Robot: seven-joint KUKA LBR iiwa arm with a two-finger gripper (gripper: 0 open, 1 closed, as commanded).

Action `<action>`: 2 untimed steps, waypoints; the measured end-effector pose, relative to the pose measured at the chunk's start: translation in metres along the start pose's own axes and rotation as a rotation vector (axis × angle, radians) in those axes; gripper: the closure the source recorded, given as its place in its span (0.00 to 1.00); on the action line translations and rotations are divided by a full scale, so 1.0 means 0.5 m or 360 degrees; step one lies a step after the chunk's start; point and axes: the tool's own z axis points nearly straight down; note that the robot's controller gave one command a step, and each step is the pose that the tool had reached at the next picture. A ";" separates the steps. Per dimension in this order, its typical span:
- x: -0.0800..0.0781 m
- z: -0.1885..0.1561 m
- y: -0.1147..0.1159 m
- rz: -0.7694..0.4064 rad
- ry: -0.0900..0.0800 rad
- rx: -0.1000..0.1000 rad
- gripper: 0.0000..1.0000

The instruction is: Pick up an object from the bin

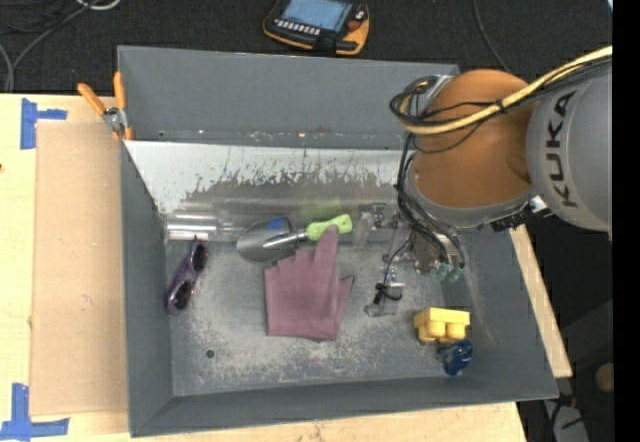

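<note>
**Mauve cloth (300,295) lies nearest the gripper, mid-bin**

The grey metal bin (250,100) holds six loose things, one of each kind. The cloth is soft and crumpled, roughly rectangular, with a ragged far edge. Touching that far edge is one scoop (268,240) with a dull metal bowl and a bright green handle (330,226). One pair of purple sunglasses (185,275) lies near the left wall, glossy and folded. One clear tube (195,226) rests beyond them at the foot of the far wall, hard to make out against the metal. At the near right are one yellow block (442,324), boxy with a stepped top, and one small blue piece (456,360) just beside it, whose shape I cannot tell.

The gripper (384,296) hangs low over bare floor, just right of the cloth and left of the yellow block. Whether it is apart or together cannot be told, as dark cables and metal parts crowd it. The rounded orange cover (470,150) hides the far right part of the bin floor. Pale specks dust the floor.
</note>
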 end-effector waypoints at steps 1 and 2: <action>0.000 0.000 0.000 0.0000 0.0000 0.0000 0.00; -0.008 0.156 0.110 -0.0153 0.0011 -0.0003 0.00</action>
